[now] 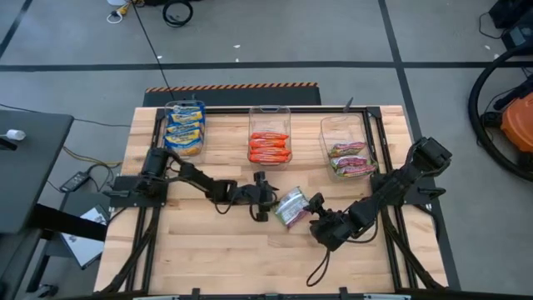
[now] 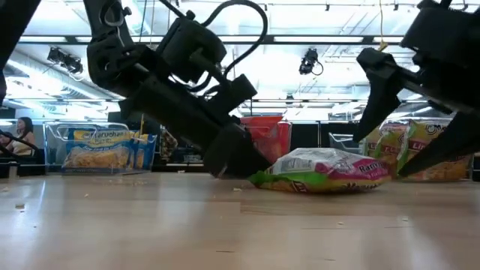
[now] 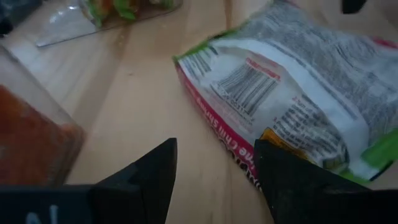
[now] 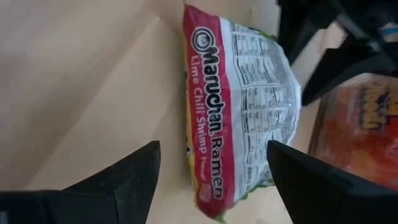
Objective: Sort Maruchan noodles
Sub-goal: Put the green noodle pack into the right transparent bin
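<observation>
1. High view: one silvery-white packet [image 1: 291, 207] with green and pink edging lies flat on the wooden table [image 1: 216, 258], near the middle and slightly toward the right side, back face up.
2. Left tool [image 1: 263, 196] sits low at the packet's left edge, its two fingers spread apart; the left wrist view shows the packet's barcode side just beyond the open fingertips [image 3: 155, 171], with nothing held between them.
3. Right tool [image 1: 319, 218] is just beside the packet's right edge, fingers also spread wide and empty; in the right wrist view the packet [image 4: 239, 106] lies in line with the gap between the fingers, its pink band reading "Maruchan Ramen Lime Chili Shrimp".
4. Low view: the packet [image 2: 322, 171] rests on the table between the two tools, the left one angled down with its tip at the table right beside the packet, the right one raised a little beside it.
5. Three clear bins stand in a row along the far side of the table: the left bin [image 1: 185, 127] holds yellow-and-blue packets, the middle bin [image 1: 270, 143] holds orange-red packets, and the right bin [image 1: 347, 147] holds green-and-pink packets like the loose one.
6. A seated person [image 2: 21, 135] shows in the room behind, at the far left of the low view.
</observation>
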